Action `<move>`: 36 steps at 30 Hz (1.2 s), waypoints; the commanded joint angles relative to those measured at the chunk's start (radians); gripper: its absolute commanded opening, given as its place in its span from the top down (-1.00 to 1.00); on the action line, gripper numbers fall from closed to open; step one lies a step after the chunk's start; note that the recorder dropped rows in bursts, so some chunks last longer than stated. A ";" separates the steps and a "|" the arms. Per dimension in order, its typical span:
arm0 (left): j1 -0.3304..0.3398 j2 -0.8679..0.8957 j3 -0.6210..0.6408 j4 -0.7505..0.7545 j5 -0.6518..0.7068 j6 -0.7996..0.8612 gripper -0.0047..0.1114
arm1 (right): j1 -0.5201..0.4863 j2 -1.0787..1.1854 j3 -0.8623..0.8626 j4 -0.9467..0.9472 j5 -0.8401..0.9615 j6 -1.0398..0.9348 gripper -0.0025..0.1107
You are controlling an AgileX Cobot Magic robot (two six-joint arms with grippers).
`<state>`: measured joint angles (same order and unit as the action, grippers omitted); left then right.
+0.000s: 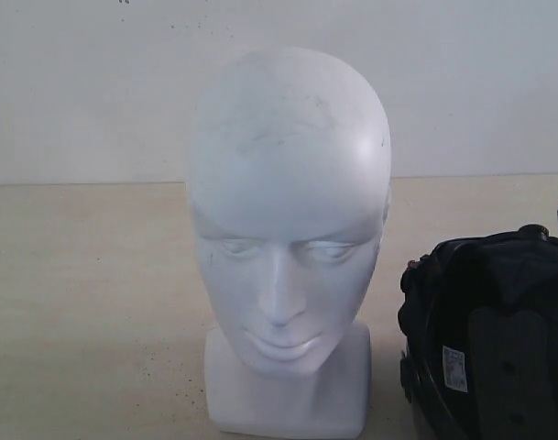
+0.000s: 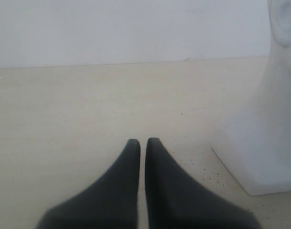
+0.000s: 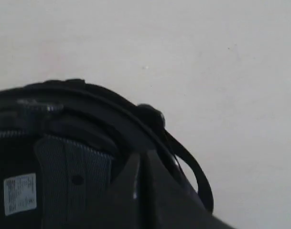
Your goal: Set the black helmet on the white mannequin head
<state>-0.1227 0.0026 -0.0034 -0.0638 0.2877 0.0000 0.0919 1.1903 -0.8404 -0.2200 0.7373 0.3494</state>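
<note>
White mannequin head (image 1: pixel 288 202) stands upright mid-table (image 1: pixel 86 293), bare. Black helmet (image 1: pixel 498 339) lies just to its right, on the near side, with the padded opening and white label (image 1: pixel 454 368) showing.

Right gripper (image 3: pixel 140 156): fingers drawn together, tips at the helmet rim. We cannot tell whether lining or strap is pinched.

Left gripper (image 2: pixel 138 141): fingers all but touching, holding nothing, low over bare table left of the head's base.

We judge the step in hand to be the helmet pickup. The next move calls for a firm rim hold, a lift above the crown, and the opening turned downward.
</note>
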 commanded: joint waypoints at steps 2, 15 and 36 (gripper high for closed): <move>0.003 -0.003 0.003 0.001 -0.002 0.000 0.84 | -0.002 -0.090 -0.009 0.008 0.130 -0.008 0.96; 0.003 -0.003 0.003 0.001 -0.002 0.000 0.84 | -0.002 -0.046 0.049 -0.003 0.129 -0.030 0.96; 0.003 -0.003 0.003 0.001 -0.002 0.000 0.84 | -0.002 0.078 0.049 -0.111 -0.056 -0.023 0.96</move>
<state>-0.1227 0.0026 -0.0034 -0.0638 0.2877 0.0000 0.0919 1.2661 -0.7953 -0.3201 0.7007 0.3263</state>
